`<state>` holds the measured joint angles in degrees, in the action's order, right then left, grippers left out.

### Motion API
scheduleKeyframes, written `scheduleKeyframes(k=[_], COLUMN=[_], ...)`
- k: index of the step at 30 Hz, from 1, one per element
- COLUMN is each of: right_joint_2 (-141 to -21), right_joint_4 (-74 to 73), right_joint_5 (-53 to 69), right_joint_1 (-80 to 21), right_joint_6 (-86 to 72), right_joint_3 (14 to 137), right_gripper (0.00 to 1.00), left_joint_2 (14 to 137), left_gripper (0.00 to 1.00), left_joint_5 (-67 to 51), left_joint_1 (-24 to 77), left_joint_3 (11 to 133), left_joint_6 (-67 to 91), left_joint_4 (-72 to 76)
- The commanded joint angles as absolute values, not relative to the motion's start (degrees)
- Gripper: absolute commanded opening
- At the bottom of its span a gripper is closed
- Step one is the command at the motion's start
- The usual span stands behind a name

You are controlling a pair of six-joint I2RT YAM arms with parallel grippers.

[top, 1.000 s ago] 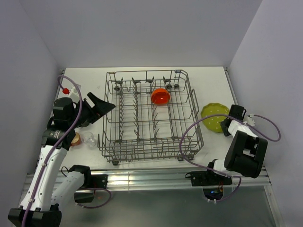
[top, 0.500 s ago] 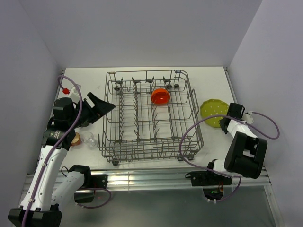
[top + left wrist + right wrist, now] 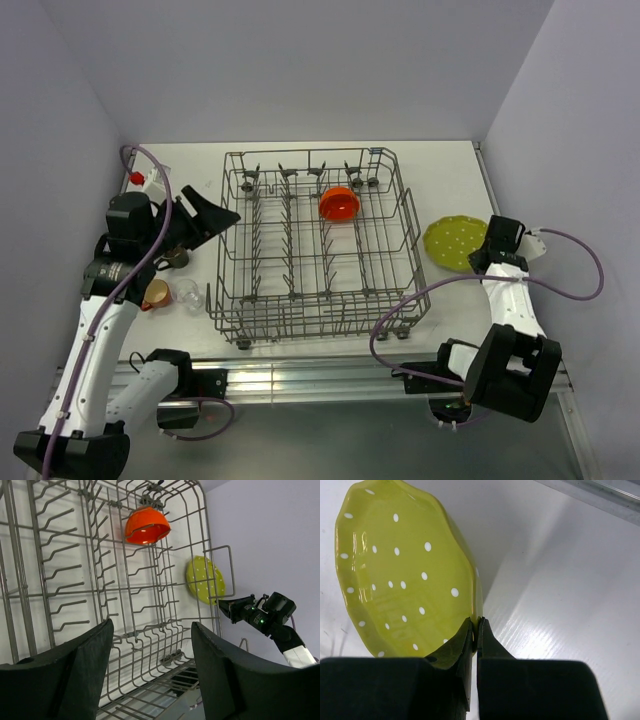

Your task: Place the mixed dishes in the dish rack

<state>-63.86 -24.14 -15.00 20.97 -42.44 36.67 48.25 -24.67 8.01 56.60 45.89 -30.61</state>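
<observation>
The grey wire dish rack [image 3: 320,315] fills the table's middle and also shows in the left wrist view [image 3: 125,596]. An orange bowl [image 3: 339,203] rests on its side among the far tines [image 3: 146,526]. My right gripper [image 3: 481,256] is shut on the rim of the yellow-green scalloped plate [image 3: 453,242], to the right of the rack [image 3: 395,575]. My left gripper [image 3: 214,216] is open and empty at the rack's left wall [image 3: 150,630]. A dark brown mug [image 3: 176,257], a small orange cup [image 3: 155,293] and a clear glass [image 3: 187,293] stand left of the rack. The pale green cup is out of view.
Purple walls close in the table on the left, back and right. An aluminium rail [image 3: 330,375] runs along the near edge by the arm bases. The right arm's cable [image 3: 400,290] loops over the rack's front right corner.
My right arm has stretched out from its folded pose, closing its grip on the plate's rim. My left arm has drawn back a little, uncovering the brown mug.
</observation>
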Motion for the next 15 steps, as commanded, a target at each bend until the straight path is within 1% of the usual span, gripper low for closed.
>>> scheduleKeyframes(k=[1, 4, 8, 15], right_joint_2=[-60.7, -60.3, -58.9, -55.8], right_joint_4=[-20.3, -21.5, -22.2, -23.9], right_joint_5=[-14.9, -15.0, -15.5, -16.3], right_joint_1=[20.7, 20.7, 20.4, 20.2], right_joint_6=[-43.1, -42.8, -43.0, -43.8], right_joint_3=[42.9, 44.4, 45.2, 46.8], right_gripper=[0.0, 0.0, 0.0, 0.0], left_joint_2=[50.1, 52.7, 54.9, 61.6], left_gripper=[0.69, 0.69, 0.71, 0.72], left_joint_5=[-25.5, -25.5, -25.1, -22.7], left_joint_1=[8.3, 9.1, 11.6, 20.6], left_joint_3=[63.3, 67.2, 69.9, 75.2], left_joint_6=[42.3, 41.6, 42.4, 42.5], left_joint_4=[-31.6, -33.7, -32.9, -32.0])
